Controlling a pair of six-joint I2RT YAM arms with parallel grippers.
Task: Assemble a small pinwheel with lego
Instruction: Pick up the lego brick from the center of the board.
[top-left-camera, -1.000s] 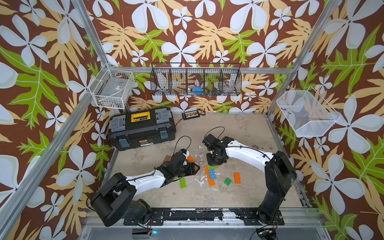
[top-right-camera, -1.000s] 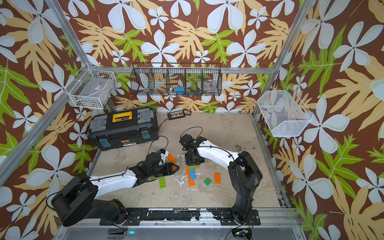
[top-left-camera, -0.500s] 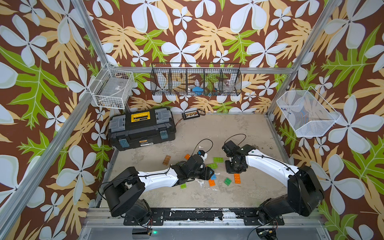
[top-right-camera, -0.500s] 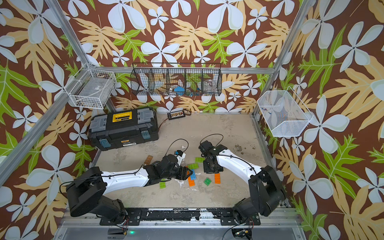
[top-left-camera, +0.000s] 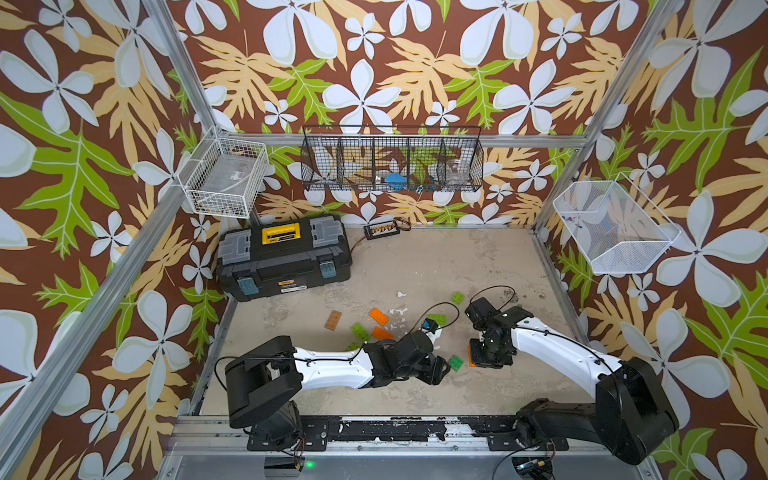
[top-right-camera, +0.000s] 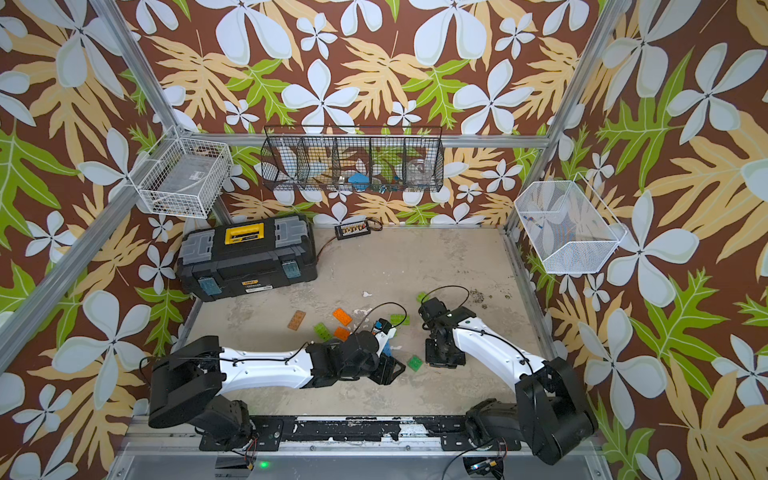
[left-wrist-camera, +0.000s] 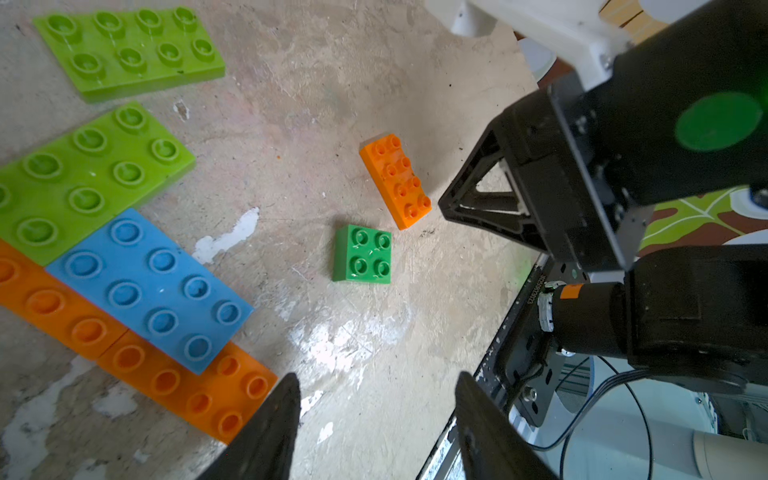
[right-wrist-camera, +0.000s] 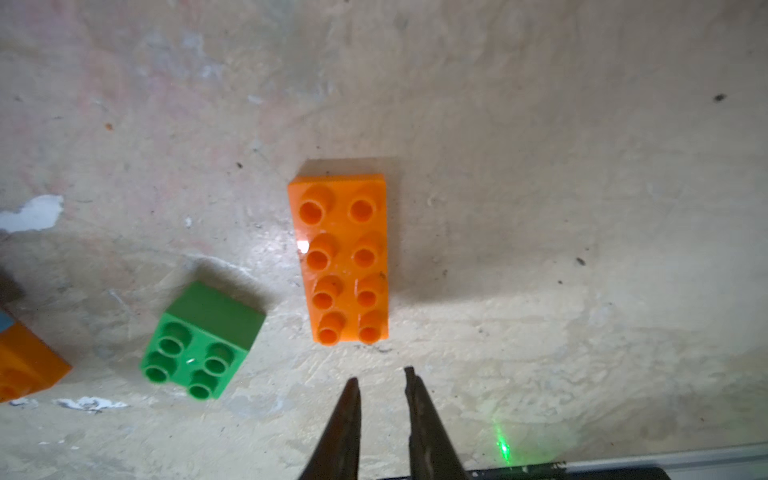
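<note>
Here the left gripper (left-wrist-camera: 376, 378) hangs low over the table (left-wrist-camera: 332, 104), its fingers spread and nothing between them. Ahead of it in the left wrist view a green square brick (left-wrist-camera: 363, 253) sits studs up, and just beside it, not touching, lies a small orange brick (left-wrist-camera: 395, 180), also studs up. The right gripper (right-wrist-camera: 381, 376) points down at the near end of that small orange brick, its fingers only a narrow gap apart and empty. Off to the side, a blue brick (left-wrist-camera: 149, 286) lies on top of two orange bricks (left-wrist-camera: 187, 386) set end to end, and its edge meets a lime green brick (left-wrist-camera: 83, 178); a second lime green brick (left-wrist-camera: 129, 45) lies close by. In a top view a brown brick (top-left-camera: 333, 320) rests alone, nearer the black toolbox (top-left-camera: 286, 257)
</note>
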